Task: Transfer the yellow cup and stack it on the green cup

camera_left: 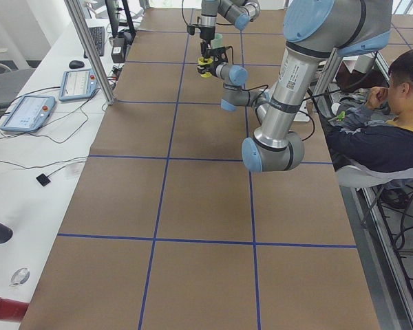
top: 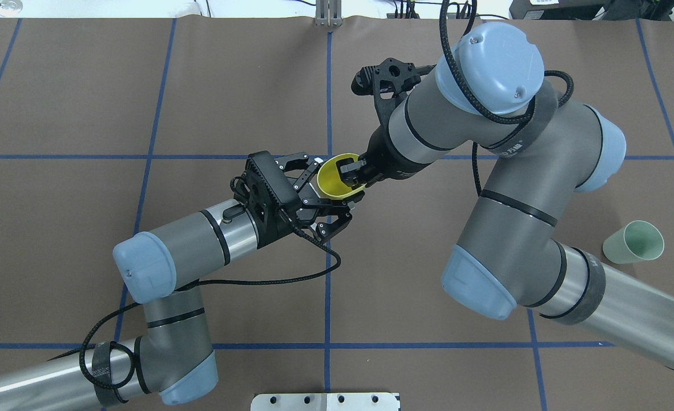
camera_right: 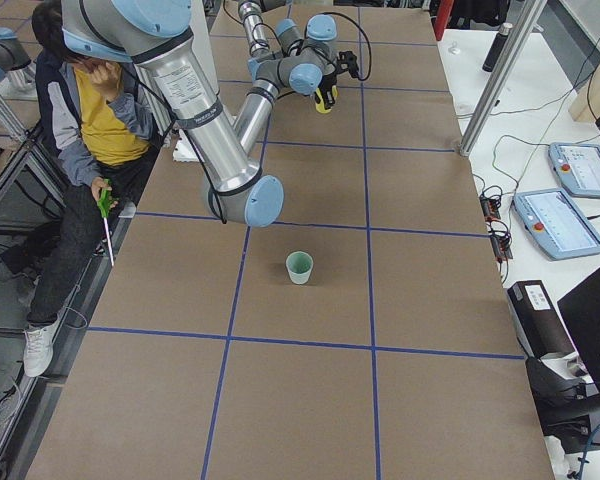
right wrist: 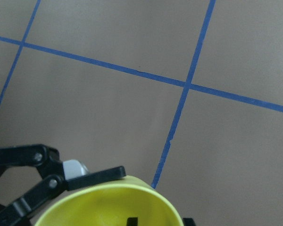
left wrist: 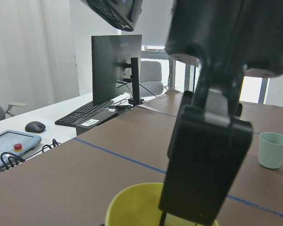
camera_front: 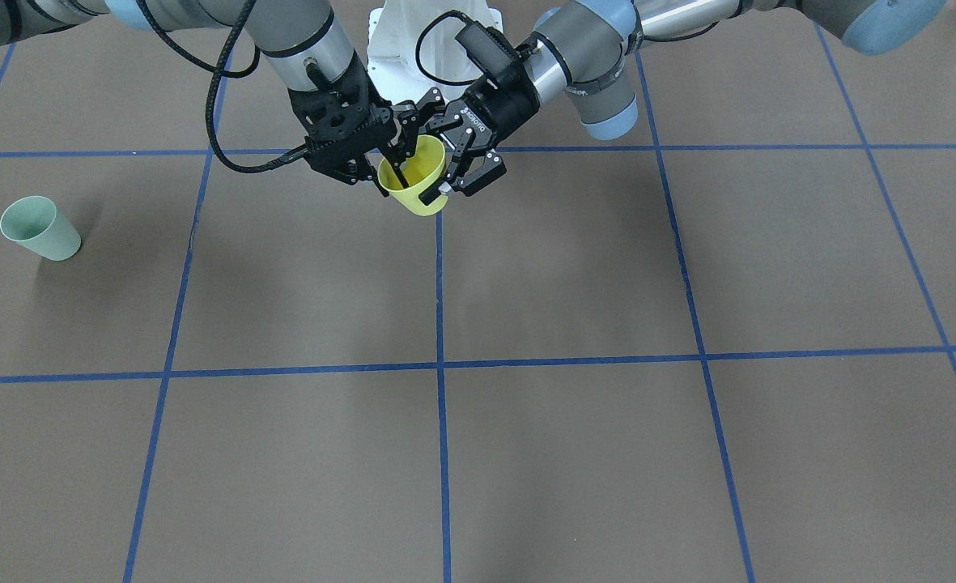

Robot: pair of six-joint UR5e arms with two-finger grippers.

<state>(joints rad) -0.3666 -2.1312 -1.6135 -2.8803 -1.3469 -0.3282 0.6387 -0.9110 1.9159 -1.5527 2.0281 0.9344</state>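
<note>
- The yellow cup point(top: 331, 178) hangs in the air over the middle of the table point(top: 63, 228), mouth up, between the 2 grippers
- The right gripper point(top: 352, 173) is closing on its rim, with 1 finger inside the cup and 1 outside
- The left gripper point(top: 330, 193) still holds the cup's body; in the right wrist view 1 of its fingers lies close against the wall, so I judge the hand-over unfinished
- Risk 1: if the left gripper pulls back askew, that finger could drag the cup and twist it out of the thin rim pinch
- Risk 2: held by the rim alone, the smooth cup may swing or slip during the carry
- Risk 3: the green cup point(top: 633, 242) stands upright well apart, on the robot's right; a tilted or off-centre descent would likely knock this light tumbler over instead of nesting
</note>
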